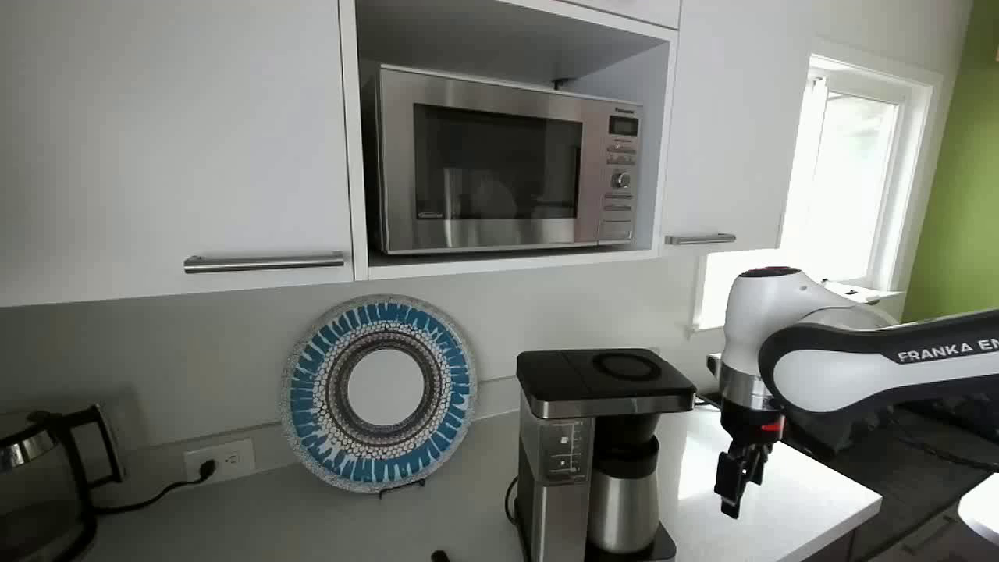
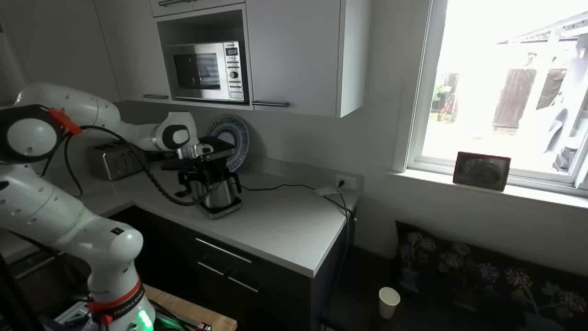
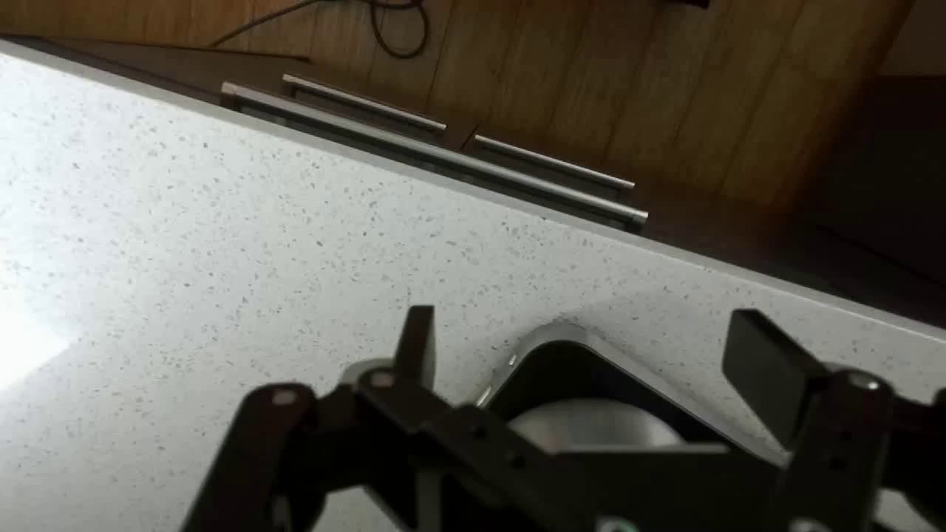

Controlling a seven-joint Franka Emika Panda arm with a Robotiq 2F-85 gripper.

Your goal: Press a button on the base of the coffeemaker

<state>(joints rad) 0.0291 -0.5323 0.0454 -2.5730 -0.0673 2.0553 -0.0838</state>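
The coffeemaker point(image 1: 556, 511) stands on the counter, with a flat black top and silver front; it also shows in an exterior view point(image 2: 221, 146), partly behind the arm. Its steel carafe point(image 1: 624, 503) with black lid sits on the base point(image 1: 665, 542). My gripper point(image 1: 737, 488) points down beside the coffeemaker, above the counter and apart from it in that view. In the wrist view the open, empty fingers point(image 3: 584, 347) spread either side of the base's rounded corner point(image 3: 562, 334). Two small bright marks point(image 3: 511, 360) show on the base's edge; I cannot tell whether they are buttons.
The pale counter point(image 3: 259, 244) ends at a front edge with drawer handles point(image 3: 436, 151) below. A steel microwave point(image 1: 499, 164) sits in the cabinet above. A patterned plate point(image 1: 382, 390) leans on the wall. A dark kettle point(image 1: 47, 484) and toaster point(image 2: 117, 161) stand farther along.
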